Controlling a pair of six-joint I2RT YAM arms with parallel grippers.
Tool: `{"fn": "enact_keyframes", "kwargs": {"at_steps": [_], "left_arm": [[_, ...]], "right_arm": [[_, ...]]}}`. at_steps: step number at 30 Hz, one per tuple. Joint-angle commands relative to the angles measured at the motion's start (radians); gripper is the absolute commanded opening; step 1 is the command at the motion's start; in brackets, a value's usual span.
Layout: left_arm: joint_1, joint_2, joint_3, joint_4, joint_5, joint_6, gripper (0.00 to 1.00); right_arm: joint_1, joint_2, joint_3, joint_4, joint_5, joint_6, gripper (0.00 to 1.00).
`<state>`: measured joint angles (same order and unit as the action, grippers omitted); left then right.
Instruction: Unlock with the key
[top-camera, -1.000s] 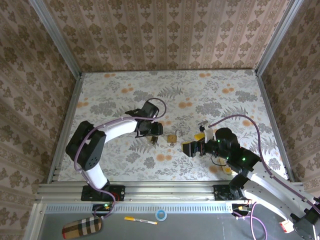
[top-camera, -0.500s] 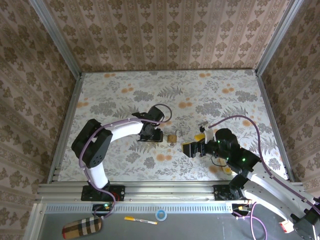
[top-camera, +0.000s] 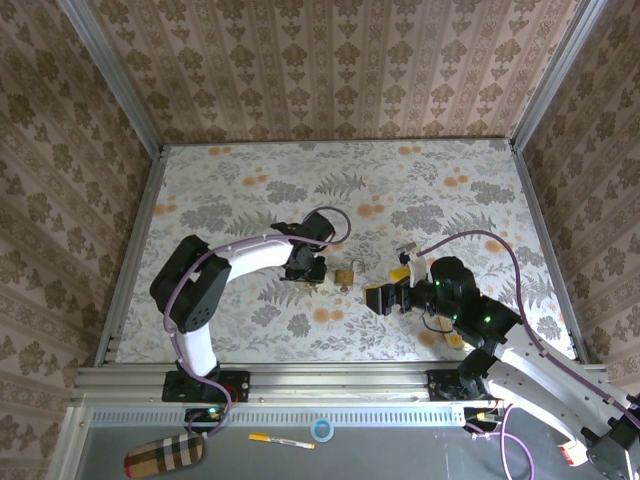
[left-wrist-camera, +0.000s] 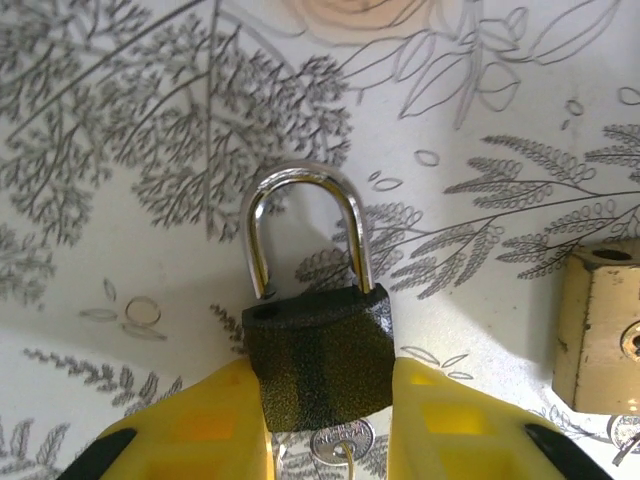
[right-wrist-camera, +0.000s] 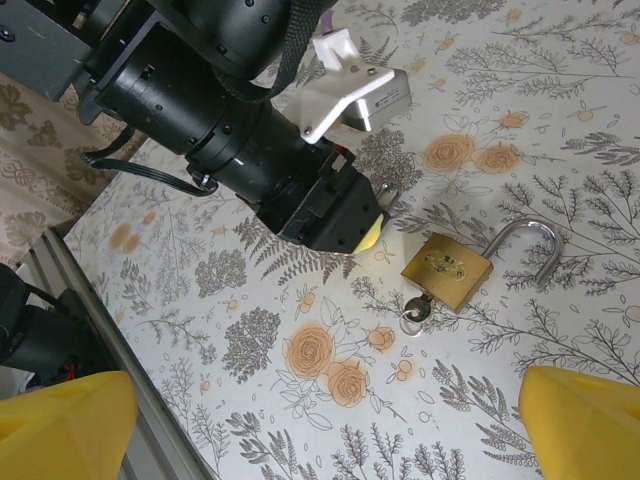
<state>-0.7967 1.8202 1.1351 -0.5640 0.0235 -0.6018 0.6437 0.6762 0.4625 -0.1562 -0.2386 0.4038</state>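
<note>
Key (right-wrist-camera: 413, 313) seemingly plugged into the brass padlock (right-wrist-camera: 447, 270), which lies on the table (top-camera: 420, 190). Right tool (right-wrist-camera: 325, 410) hovers just short of it, fingers wide apart, empty, arm stretched leftward. Beyond, left tool (left-wrist-camera: 320, 368) clamps a black padlock (left-wrist-camera: 318, 340) by its body, arm bent rightward.

Your table (top-camera: 420, 180) is white, printed with grey leaves and orange roses; the walls (top-camera: 330, 70) show brown-and-cream damask stripes. The black padlock (left-wrist-camera: 318, 360) is speckled with a silver shackle (left-wrist-camera: 300, 174), the brass padlock (left-wrist-camera: 600, 325) golden, the left gripper (left-wrist-camera: 325, 400) yellow-fingered.
</note>
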Motion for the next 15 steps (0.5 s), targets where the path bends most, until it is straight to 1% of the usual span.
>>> {"fn": "enact_keyframes", "kwargs": {"at_steps": [1, 4, 8, 13, 15], "left_arm": [[-0.021, 0.000, -0.028, -0.001, -0.052, 0.036, 0.17], [-0.036, -0.078, -0.051, 0.024, -0.072, 0.074, 0.13], [-0.066, -0.193, -0.090, 0.063, -0.094, 0.159, 0.09], [-0.144, -0.317, -0.130, 0.099, -0.126, 0.294, 0.06], [-0.176, -0.357, -0.145, 0.108, -0.146, 0.338, 0.05]], "right_arm": [[-0.009, 0.010, -0.009, 0.046, 0.018, 0.021, 0.99], [-0.032, 0.068, 0.012, 0.049, 0.030, 0.061, 0.99], [-0.087, 0.225, 0.094, 0.037, 0.005, 0.141, 0.98], [-0.145, 0.398, 0.187, 0.074, -0.069, 0.239, 0.94], [-0.150, 0.464, 0.241, 0.067, -0.115, 0.248, 0.91]]}}
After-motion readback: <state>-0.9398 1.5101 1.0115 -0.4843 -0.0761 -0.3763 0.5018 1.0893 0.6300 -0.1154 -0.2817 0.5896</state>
